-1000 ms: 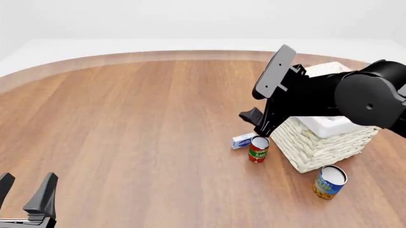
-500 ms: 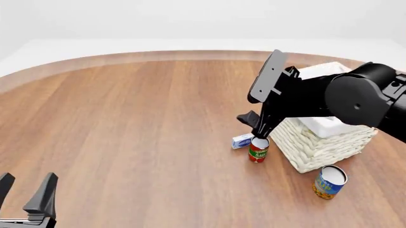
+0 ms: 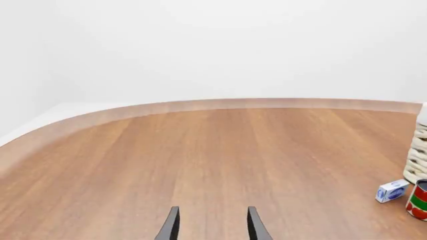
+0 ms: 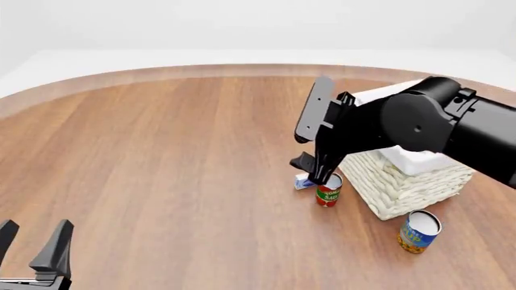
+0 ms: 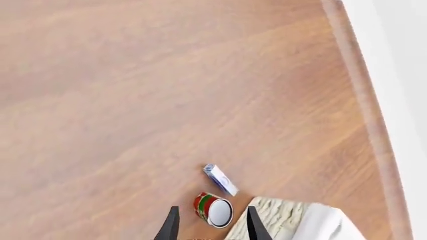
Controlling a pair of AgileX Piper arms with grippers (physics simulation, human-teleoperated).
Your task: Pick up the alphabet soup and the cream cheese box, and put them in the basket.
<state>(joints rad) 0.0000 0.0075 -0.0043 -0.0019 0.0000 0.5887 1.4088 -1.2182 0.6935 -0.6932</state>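
- Front view has the right gripper hanging over the cream cheese box, which lies on the table just left of a red and green can and near the basket.
- My worry is that can: it stands touching or nearly touching the box, so a finger coming down on that side could knock it over or shove the box away.
- From the right wrist camera the box sits ahead of the fingertips while the can lies right between them; a straight descent looks likely to close on the wrong thing.
- Right gripper's fingers stand moderately apart, empty, touching nothing I can see.
- The alphabet soup stands alone on the near side of the basket, well apart from the arm.
- Left gripper waits at the near left corner, fingers spread, empty, far from everything.
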